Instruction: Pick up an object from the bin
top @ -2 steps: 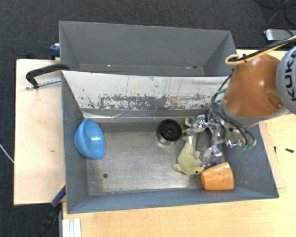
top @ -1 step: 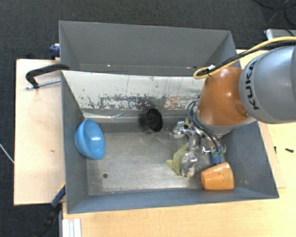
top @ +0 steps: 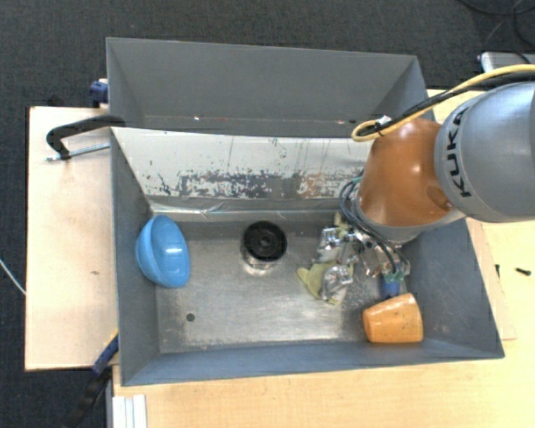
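We log, in the bin (top: 250,87): dome (top: 163,251) left, disc (top: 264,241) centre, tool (top: 336,270) right of it, block (top: 394,319) near right.

We see the arm (top: 495,154) cut off by the right edge, so its upper links are lost to us. Its orange cover (top: 399,181) hides the far right corner of the bin (top: 250,87). The hand (top: 337,261) is a small tangle of metal and cable whose parts we cannot separate. A pale greenish thing (top: 310,282) lies partly under it; we cannot name its kind. A small blue thing (top: 391,284) just beside the orange lump (top: 394,319) is too small to tell.
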Controlling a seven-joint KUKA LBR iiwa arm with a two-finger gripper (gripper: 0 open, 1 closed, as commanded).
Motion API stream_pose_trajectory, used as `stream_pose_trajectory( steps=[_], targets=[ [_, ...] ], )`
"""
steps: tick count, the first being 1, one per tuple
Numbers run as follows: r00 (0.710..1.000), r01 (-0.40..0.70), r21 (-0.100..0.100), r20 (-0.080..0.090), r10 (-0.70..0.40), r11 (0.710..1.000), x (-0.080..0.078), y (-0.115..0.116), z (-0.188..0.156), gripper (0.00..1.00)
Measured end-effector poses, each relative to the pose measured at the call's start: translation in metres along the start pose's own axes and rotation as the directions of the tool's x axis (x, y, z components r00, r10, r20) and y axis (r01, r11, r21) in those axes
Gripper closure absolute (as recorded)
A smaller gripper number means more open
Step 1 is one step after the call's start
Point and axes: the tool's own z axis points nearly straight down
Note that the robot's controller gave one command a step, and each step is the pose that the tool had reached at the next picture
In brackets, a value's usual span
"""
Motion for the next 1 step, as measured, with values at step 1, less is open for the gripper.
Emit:
stream_pose_trajectory(
  steps=[1],
  targets=[
    [0.97, 0.244, 0.005, 0.013, -0.244, 0.97, 0.0187, 0.0043, -0.1605, 1.0]
  ],
)
